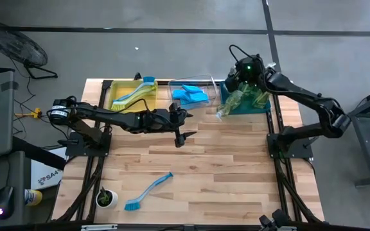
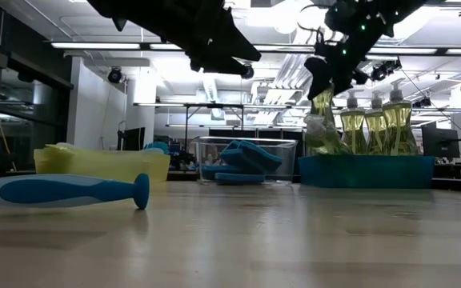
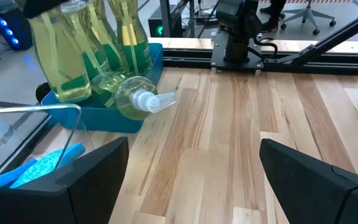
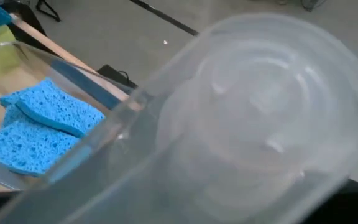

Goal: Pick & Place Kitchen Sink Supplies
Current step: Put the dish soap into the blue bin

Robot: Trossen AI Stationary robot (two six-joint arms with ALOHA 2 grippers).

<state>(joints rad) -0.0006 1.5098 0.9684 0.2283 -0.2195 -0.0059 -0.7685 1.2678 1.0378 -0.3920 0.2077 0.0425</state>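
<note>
The right hand (image 1: 241, 82) was held over the teal bin (image 1: 257, 106) at the bench's far right corner, closed on a soap bottle (image 2: 323, 118) lifted above the bin's rim. More bottles (image 2: 376, 120) stood upright in the bin, and one (image 3: 132, 98) lay tipped over its edge. The left hand (image 1: 182, 126) was poised mid-bench, fingers spread wide and empty. A blue dish brush (image 1: 148, 192) lay near the front edge

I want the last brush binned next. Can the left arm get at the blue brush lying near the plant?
Probably yes. The left pincer hangs open and empty above mid-table, and the blue brush lies alone on bare wood, apart from the plant.
</note>
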